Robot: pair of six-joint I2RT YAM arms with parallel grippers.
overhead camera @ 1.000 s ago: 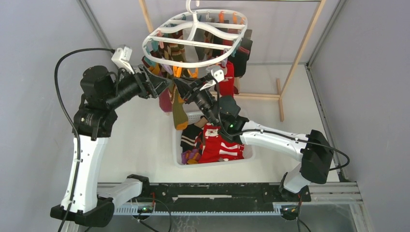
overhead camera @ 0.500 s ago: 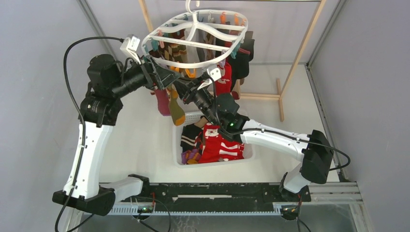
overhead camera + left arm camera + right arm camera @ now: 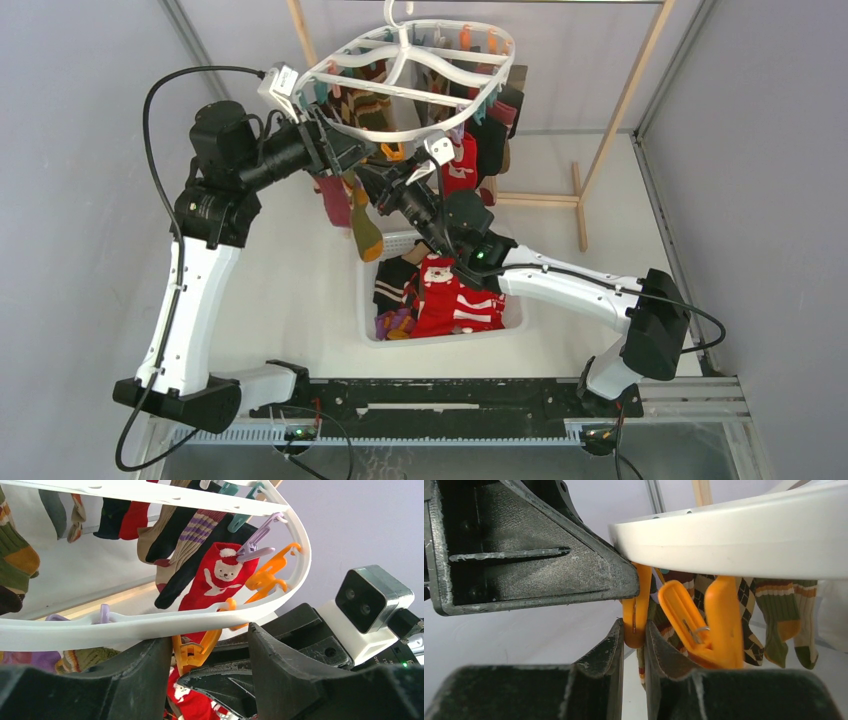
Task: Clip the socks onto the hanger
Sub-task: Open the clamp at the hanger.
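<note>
Two grippers at near-left rim of hanger (image 3: 125, 625), which hangs far-centre off wooden frame (image 3: 640, 70). L gripper (image 3: 207, 650): jaws apart, straddling orange clip (image 3: 634, 605). R gripper (image 3: 634, 630): narrow, nipping clip tab. Hanger prob. light, swings; steady by rim. Clips springy, squeeze tabs. Socks (image 3: 215, 580) limp.
</note>
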